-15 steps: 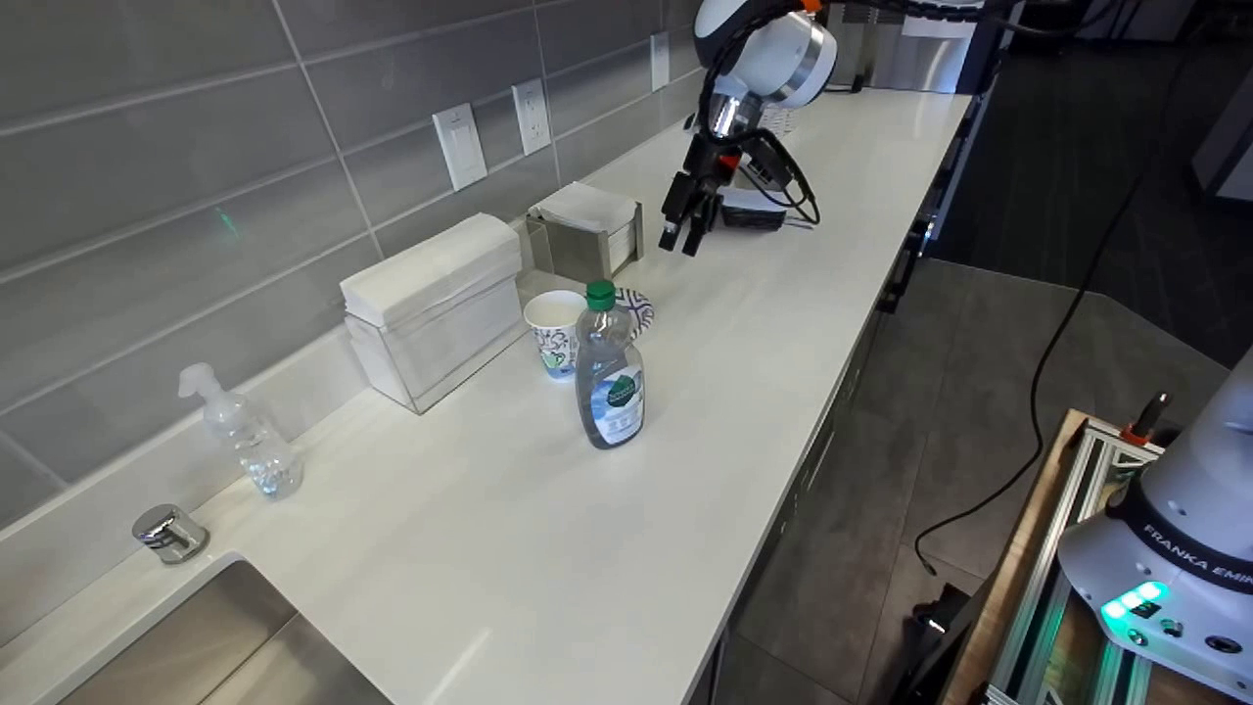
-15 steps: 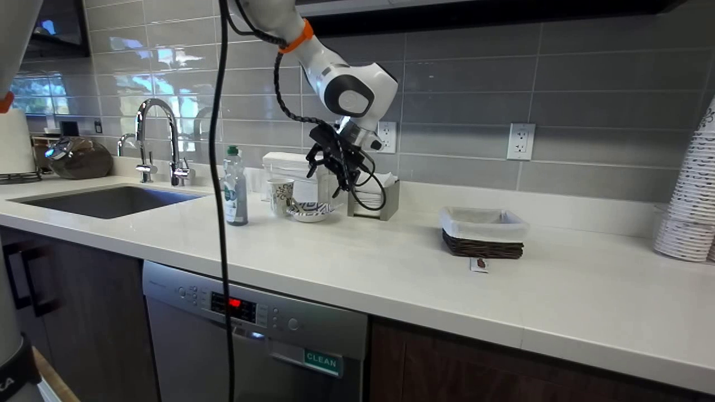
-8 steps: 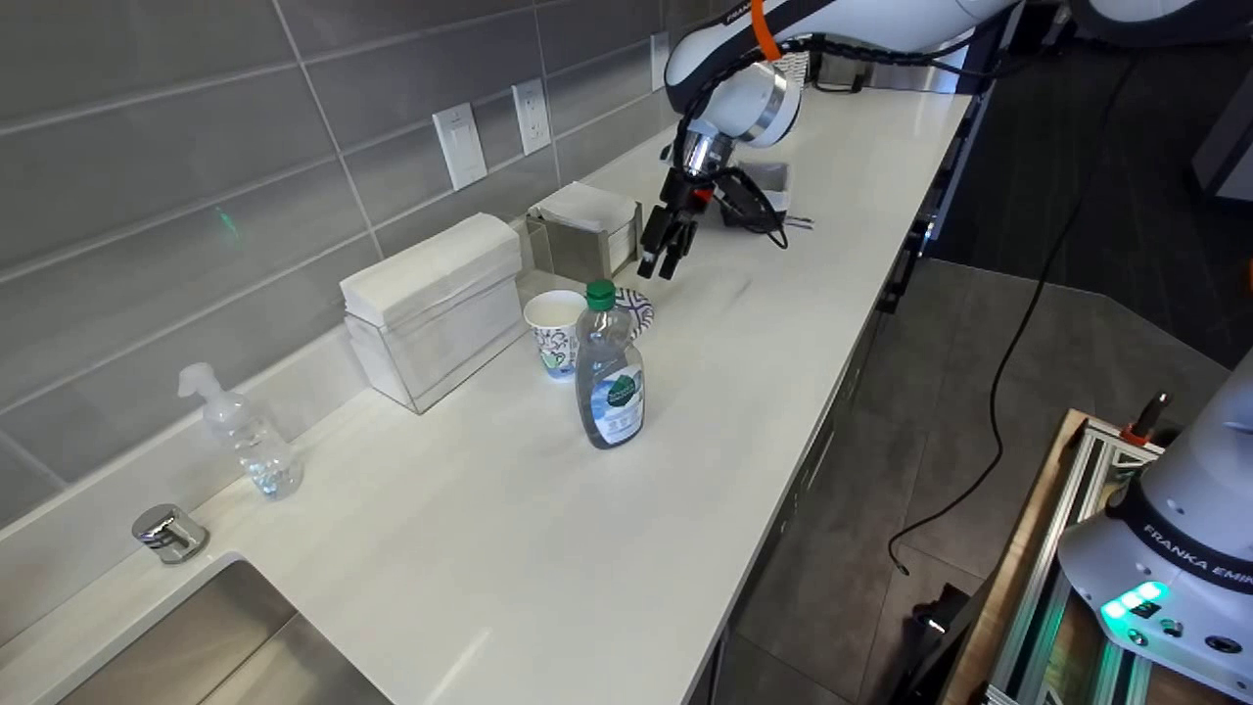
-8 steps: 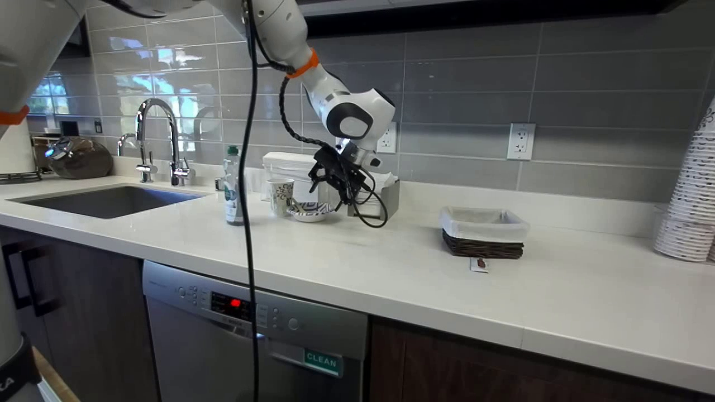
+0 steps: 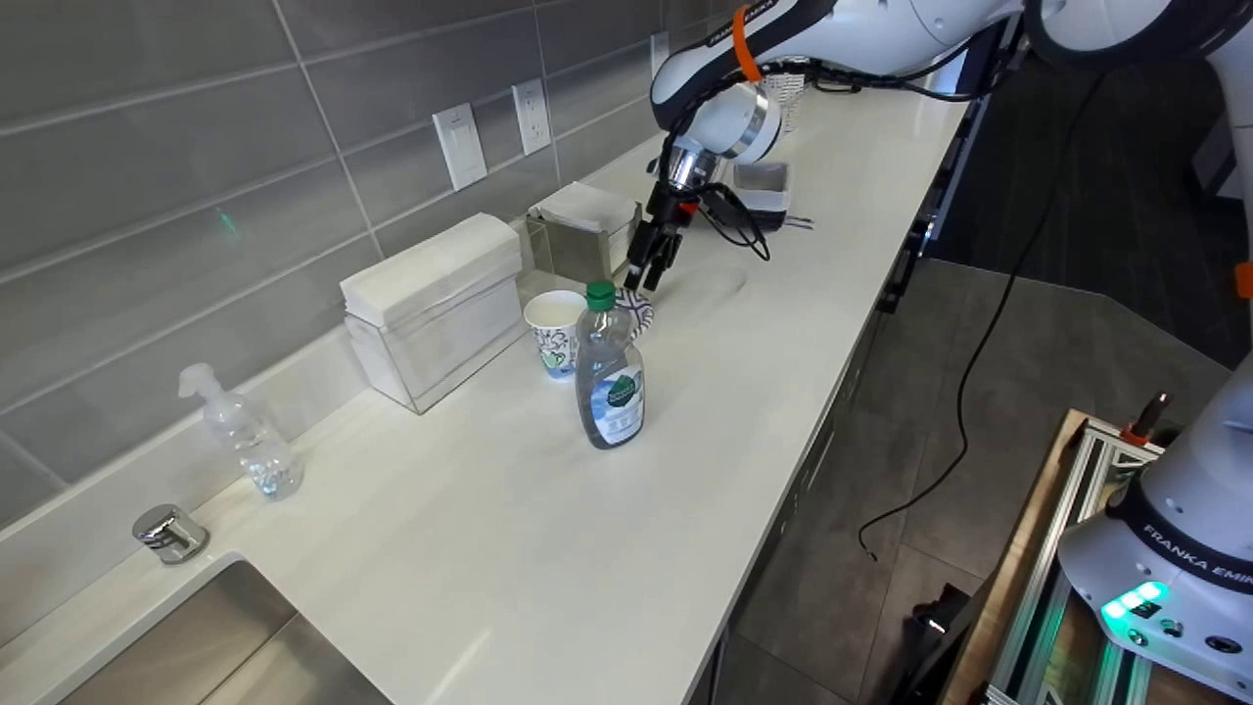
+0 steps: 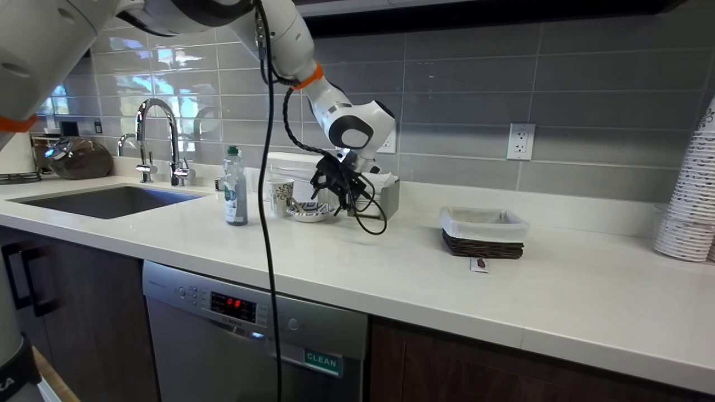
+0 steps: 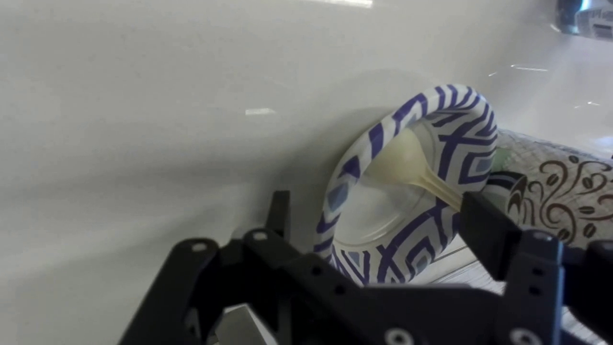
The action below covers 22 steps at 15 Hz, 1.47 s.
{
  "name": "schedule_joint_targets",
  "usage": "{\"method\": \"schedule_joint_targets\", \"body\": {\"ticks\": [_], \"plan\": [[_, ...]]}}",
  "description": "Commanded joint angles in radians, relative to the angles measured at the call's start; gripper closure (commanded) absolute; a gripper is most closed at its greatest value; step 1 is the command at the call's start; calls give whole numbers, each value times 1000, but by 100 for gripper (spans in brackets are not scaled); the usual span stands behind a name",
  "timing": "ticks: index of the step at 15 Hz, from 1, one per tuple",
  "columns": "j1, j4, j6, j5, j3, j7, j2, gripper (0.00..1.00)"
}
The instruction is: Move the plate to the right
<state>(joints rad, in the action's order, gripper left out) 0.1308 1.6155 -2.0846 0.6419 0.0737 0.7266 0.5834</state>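
The plate is a small shallow white dish with a blue-purple pattern. In the wrist view its rim [image 7: 376, 136] and bare inside are in plain sight, with a pale spoon [image 7: 404, 160] lying in it. It stands on the counter, seen in both exterior views [image 5: 639, 313] [image 6: 310, 212], partly hidden by the soap bottle [image 5: 611, 392] in one of them. My gripper [image 7: 380, 211] is open and empty, pointing down at the plate. In the wrist view its fingers show on either side of the plate. In both exterior views the gripper [image 5: 642, 282] [image 6: 325, 204] is just above the plate's edge.
A patterned paper cup [image 6: 281, 196] stands right beside the plate. Two napkin holders [image 5: 440, 313] [image 5: 580, 240] stand along the wall, one close to the gripper. A lined wicker basket [image 6: 483, 248] and stacked cups [image 6: 690, 201] stand farther along the counter. A sink [image 6: 106, 202] lies beyond the bottle.
My gripper has come down and over toward the plate, past the nearer napkin holder, staying open. The hanging cable has swung along with the arm. The plate, cup and bottle have not moved.
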Motion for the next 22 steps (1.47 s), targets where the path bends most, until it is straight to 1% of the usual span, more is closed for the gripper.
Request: {"method": "schedule_joint_targets", "body": {"ticks": [1, 2, 3, 6, 7, 8, 9, 10, 11, 12, 13, 15, 16, 17, 18, 19, 20, 21, 22], "plan": [[14, -43, -15, -11, 29, 10, 47, 19], [13, -48, -13, -13, 32, 8, 53, 27], [13, -51, -13, -14, 34, 8, 59, 24], [13, -54, -13, -13, 41, 6, 71, 33], [14, -55, -14, -12, 42, 4, 73, 41], [15, -57, -14, -11, 44, 4, 76, 37], [16, -58, -15, -11, 44, 4, 78, 38], [17, -59, -14, -9, 45, 3, 80, 43], [18, -60, -14, -9, 45, 3, 82, 43], [20, -60, -14, -8, 45, 3, 83, 49], [21, -60, -14, -8, 45, 2, 84, 45], [25, -58, -15, -3, 45, 1, 86, 49], [28, -57, -15, -1, 46, 1, 88, 54], [30, -57, -16, -1, 46, 1, 88, 56], [33, -56, -17, 1, 47, 0, 89, 68], [35, -57, -18, 2, 47, 1, 90, 70], [37, -57, -18, 4, 48, 0, 90, 75], [40, -57, -18, 6, 50, 0, 91, 84], [41, -57, -18, 7, 50, 0, 92, 89]]}}
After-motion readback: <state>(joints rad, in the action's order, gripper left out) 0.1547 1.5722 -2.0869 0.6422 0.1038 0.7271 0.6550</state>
